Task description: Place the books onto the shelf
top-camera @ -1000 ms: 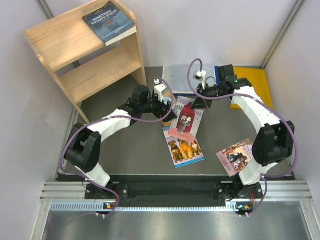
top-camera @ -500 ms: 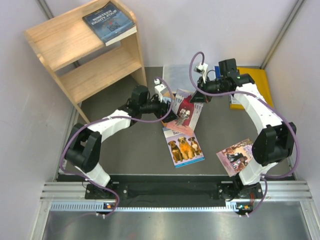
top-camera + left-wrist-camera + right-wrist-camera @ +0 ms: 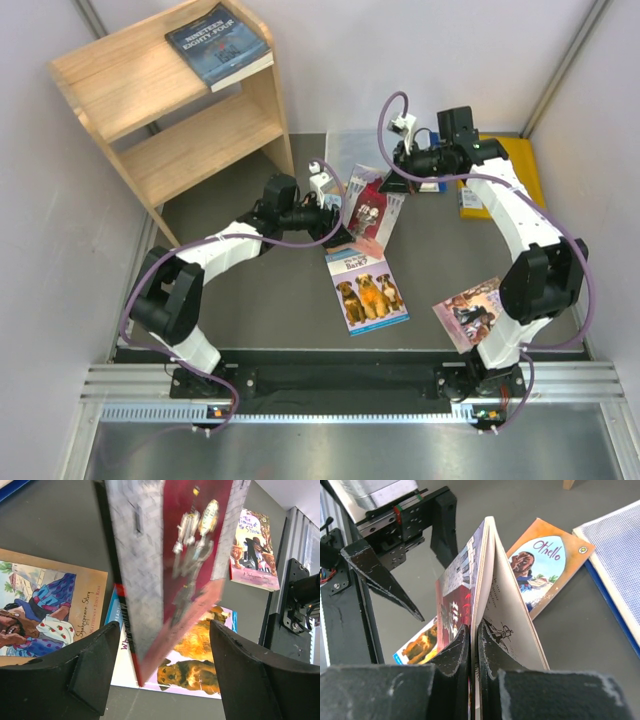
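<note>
Looking down from above, the right gripper (image 3: 386, 187) is clamped on the far edge of the maroon-red book (image 3: 368, 212) and tips it up off the counter (image 3: 270, 300). I judge this is meant to offer its lower edge to the left gripper (image 3: 338, 230), whose jaws stand apart on either side of that edge. The shelf (image 3: 150, 110) stands at the far left, close beside the left arm, with the dark blue book (image 3: 218, 45) lying flat on its top board. The light blue book (image 3: 368, 295) lies flat just nearer than the raised one. The pink-purple book (image 3: 472, 312) lies by the right arm's base.

From the left wrist, the maroon-red book hangs tilted between two wide-set fingers (image 3: 95, 655), and neither seems to touch it. The orange-brown book (image 3: 45, 605) lies flat below, to the left.

From the right wrist, the jaws are pinched tight on the book's edge and its pages fan slightly. The grey-white folder (image 3: 615, 540) lies beyond.

The counter is dark and matte. Pale walls (image 3: 420, 60) close around it, and a metal rail (image 3: 350, 385) runs along the near edge.
</note>
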Robot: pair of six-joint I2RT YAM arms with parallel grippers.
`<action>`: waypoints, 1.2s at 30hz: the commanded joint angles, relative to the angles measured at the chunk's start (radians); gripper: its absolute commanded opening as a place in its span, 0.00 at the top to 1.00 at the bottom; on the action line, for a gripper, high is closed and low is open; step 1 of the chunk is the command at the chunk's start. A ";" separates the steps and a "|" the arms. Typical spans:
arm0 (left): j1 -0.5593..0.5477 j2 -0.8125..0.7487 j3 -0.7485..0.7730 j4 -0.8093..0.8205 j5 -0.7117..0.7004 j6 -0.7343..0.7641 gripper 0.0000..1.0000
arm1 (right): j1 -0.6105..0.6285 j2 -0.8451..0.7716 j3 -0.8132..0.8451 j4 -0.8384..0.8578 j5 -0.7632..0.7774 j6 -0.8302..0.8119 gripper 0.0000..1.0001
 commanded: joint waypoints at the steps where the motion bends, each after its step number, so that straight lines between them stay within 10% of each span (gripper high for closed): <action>1: -0.001 -0.041 0.004 0.030 0.032 0.002 0.29 | -0.012 0.007 0.078 0.019 -0.005 0.005 1.00; 16: -0.002 -0.033 0.018 0.042 0.050 -0.022 0.65 | -0.028 0.010 0.094 0.029 -0.016 0.011 1.00; 22: -0.001 -0.003 0.045 0.048 0.096 -0.053 1.00 | -0.028 0.008 0.090 0.027 -0.022 0.006 1.00; 26: -0.002 0.005 0.062 0.008 0.100 -0.054 1.00 | -0.026 0.003 0.079 0.056 0.007 0.029 0.99; 31: -0.002 -0.033 0.093 -0.062 0.060 -0.031 1.00 | -0.029 -0.081 -0.046 0.226 0.121 0.149 0.49; 36: -0.002 -0.107 0.170 -0.180 -0.012 0.013 1.00 | -0.040 -0.235 -0.252 0.458 0.240 0.239 0.31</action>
